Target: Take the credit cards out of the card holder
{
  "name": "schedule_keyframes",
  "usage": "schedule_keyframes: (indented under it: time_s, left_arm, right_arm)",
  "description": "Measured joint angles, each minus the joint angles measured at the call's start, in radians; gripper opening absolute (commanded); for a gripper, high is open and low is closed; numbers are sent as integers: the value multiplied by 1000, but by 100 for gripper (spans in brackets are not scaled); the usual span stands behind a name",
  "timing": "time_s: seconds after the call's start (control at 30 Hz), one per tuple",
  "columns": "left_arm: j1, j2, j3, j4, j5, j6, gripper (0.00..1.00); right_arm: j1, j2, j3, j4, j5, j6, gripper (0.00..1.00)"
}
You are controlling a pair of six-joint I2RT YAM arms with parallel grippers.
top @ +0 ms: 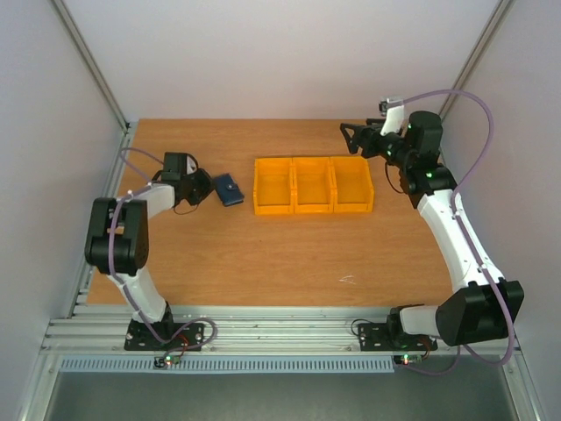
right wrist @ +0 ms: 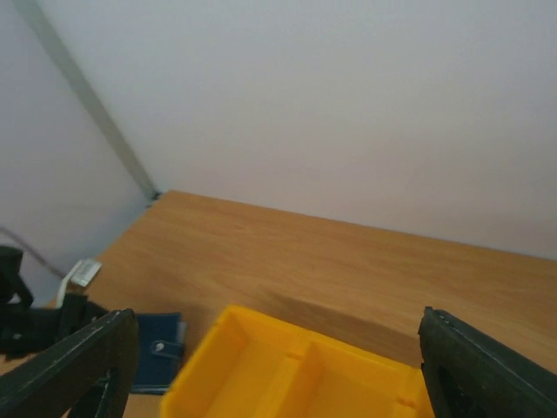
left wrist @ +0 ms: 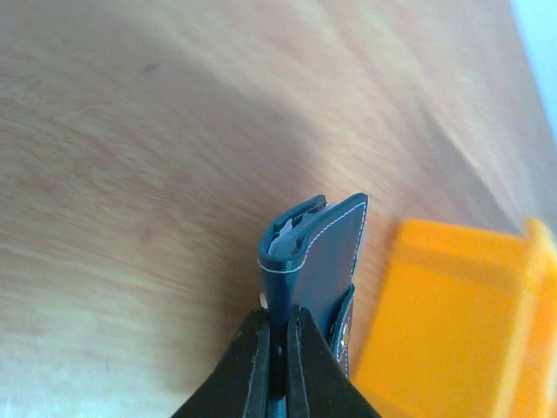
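Note:
The dark navy card holder (top: 230, 189) is folded shut and held above the wooden table left of the orange bins. It also shows in the left wrist view (left wrist: 318, 261) and the right wrist view (right wrist: 157, 353), snap tab up. My left gripper (top: 208, 187) is shut on the holder's near edge (left wrist: 278, 335). Pale sleeve edges (left wrist: 283, 237) show in the holder's far end. The credit cards are hidden from view. My right gripper (top: 348, 133) is open and empty, held above the table behind the right end of the bins (right wrist: 278, 340).
Three joined orange bins (top: 313, 185) stand in a row at mid table, right of the holder; they also show in the left wrist view (left wrist: 452, 322) and the right wrist view (right wrist: 296, 374). White walls enclose the table on three sides.

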Motion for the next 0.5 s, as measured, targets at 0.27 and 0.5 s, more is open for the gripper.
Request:
schedule_keyframes:
  time_s: [0.27,0.5]
  left_arm:
    - [2,-458,-133,14,136,327,0]
    - [-7,-807,-164,100,370,590,0]
  right_arm:
    - [140,59,145,-25,-246,5,91]
    - [326,150,328,-154,-410,-58,98]
